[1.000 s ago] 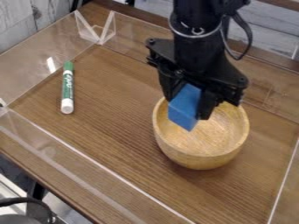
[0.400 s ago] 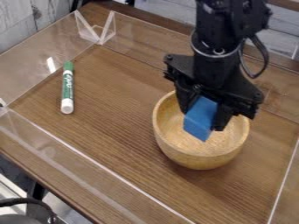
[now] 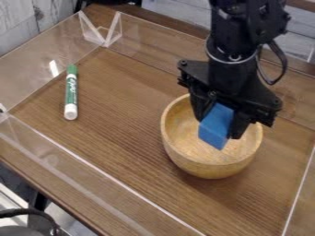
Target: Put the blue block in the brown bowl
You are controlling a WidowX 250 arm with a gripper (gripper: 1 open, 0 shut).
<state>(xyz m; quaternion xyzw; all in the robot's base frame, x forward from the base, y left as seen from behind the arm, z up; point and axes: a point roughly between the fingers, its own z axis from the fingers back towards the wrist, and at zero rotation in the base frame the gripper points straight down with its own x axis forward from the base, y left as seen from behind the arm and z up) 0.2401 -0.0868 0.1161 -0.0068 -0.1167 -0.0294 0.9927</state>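
The blue block (image 3: 218, 128) hangs upright inside the mouth of the brown bowl (image 3: 185, 159), its lower end down among the bowl's walls. My black gripper (image 3: 224, 109) points nearly straight down from above and is shut on the block's top end. Whether the block touches the bowl's floor I cannot tell. The bowl stands right of centre on the wooden table.
A green-and-white marker pen (image 3: 70, 90) lies at the left of the table. Clear acrylic walls (image 3: 37, 147) run round the tabletop, with a folded clear piece (image 3: 99, 30) at the back left. The arm (image 3: 244, 28) rises behind the bowl.
The gripper has carried the blue block right and down, from the bowl's left part to lower inside the bowl. The bowl and pen have stayed put.
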